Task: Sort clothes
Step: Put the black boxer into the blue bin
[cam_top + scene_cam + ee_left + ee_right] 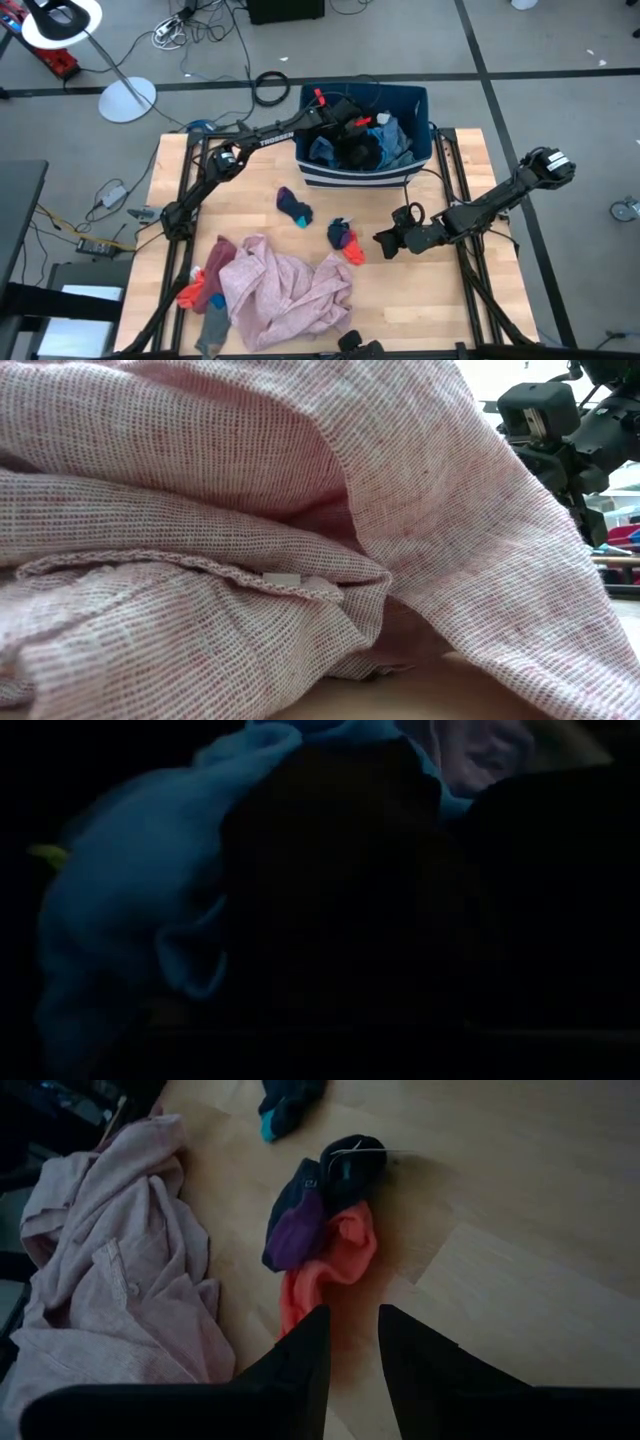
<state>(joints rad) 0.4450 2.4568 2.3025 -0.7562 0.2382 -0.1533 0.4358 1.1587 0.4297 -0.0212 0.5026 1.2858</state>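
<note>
A dark blue bin point(360, 181) stands at the table's far edge with blue cloth point(325, 150) and black cloth point(362, 152) inside. My left gripper point(352, 128) reaches down into it, shut; its wrist view shows mostly blue cloth point(120, 900) and black cloth point(330, 890) close up. My right gripper point(352, 1315) hovers open at mid-right, just right of a small pile of socks: purple point(295, 1235), orange point(335, 1260) and black point(350, 1160). A pink shirt point(285, 285) lies crumpled at the near edge. My left gripper is down among the clothes in the bin. Its own body and the darkness hide the fingertips. I cannot tell whether it touches the black or the blue cloth.
A dark sock with a teal toe point(295, 208) lies alone mid-table. A red-orange piece point(195, 290) and a grey one point(212, 325) lie left of the pink shirt, which fills the low view point(250, 510). Bare wood shows at the near right point(430, 300).
</note>
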